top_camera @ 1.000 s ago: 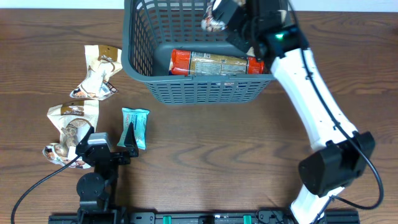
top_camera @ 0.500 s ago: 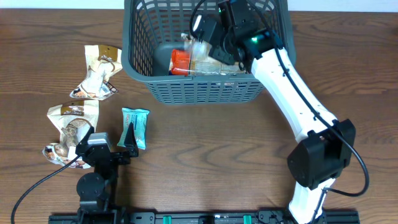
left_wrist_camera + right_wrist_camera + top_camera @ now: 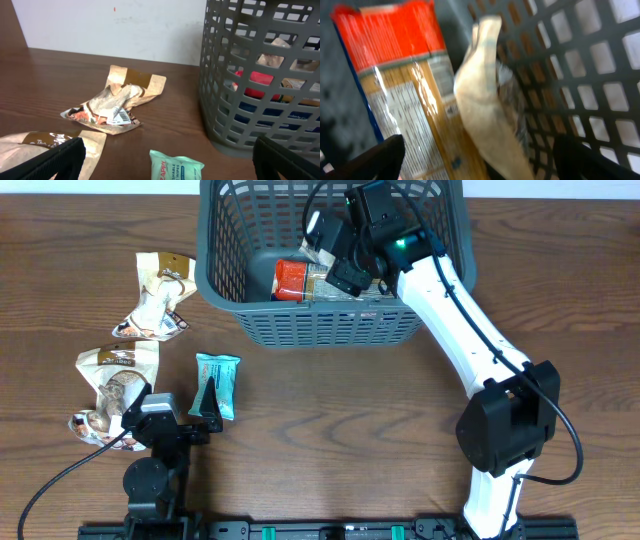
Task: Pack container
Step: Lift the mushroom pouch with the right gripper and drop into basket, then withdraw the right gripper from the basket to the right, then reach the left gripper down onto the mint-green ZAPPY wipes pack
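The container (image 3: pixel 320 328) stood at the far middle of the table (image 3: pixel 350 440), and in it a long packet with a red end (image 3: pixel 292 278) lay on the floor. Beside this a pale packet (image 3: pixel 485 105) leaned at the lattice wall. The right gripper (image 3: pixel 330 252) was inside the basket, above this pale packet, with its jaws spread wide and not touching it. On the table to the left we saw a teal packet (image 3: pixel 218 380) and two crumpled brown packets (image 3: pixel 158 298). The left gripper (image 3: pixel 208 408) was held up above the table, just beside the teal packet, with its jaws also spread.
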You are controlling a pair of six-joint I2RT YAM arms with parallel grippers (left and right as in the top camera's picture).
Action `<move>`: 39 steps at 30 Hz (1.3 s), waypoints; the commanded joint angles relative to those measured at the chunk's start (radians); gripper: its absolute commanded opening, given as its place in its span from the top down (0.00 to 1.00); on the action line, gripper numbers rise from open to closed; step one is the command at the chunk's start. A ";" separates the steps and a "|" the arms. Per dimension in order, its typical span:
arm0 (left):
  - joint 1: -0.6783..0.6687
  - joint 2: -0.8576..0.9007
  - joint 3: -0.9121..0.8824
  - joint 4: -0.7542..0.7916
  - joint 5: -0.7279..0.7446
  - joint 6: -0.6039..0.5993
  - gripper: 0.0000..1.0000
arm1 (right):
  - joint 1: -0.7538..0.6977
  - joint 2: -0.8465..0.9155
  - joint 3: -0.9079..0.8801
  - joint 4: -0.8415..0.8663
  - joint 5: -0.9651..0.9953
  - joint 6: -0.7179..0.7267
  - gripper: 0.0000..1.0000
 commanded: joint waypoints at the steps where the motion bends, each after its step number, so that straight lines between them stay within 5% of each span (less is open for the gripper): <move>1: -0.004 0.000 -0.018 -0.039 -0.005 -0.013 0.01 | 0.005 -0.053 0.023 0.006 -0.159 0.094 0.06; 7: -0.004 0.000 -0.018 -0.039 -0.004 -0.027 0.01 | -0.001 -0.139 0.023 -0.053 -0.303 0.253 0.01; 17: -0.003 0.075 0.179 -0.243 -0.004 -0.311 0.01 | -0.217 -0.369 0.023 -0.062 -0.298 0.476 0.01; 29: -0.003 0.793 0.834 -0.547 0.090 -0.269 0.01 | -0.697 -0.444 0.023 -0.149 -0.196 0.679 0.01; 39: -0.003 1.195 1.205 -0.874 0.104 -0.127 0.01 | -0.875 -0.369 -0.085 -0.298 -0.192 0.678 0.01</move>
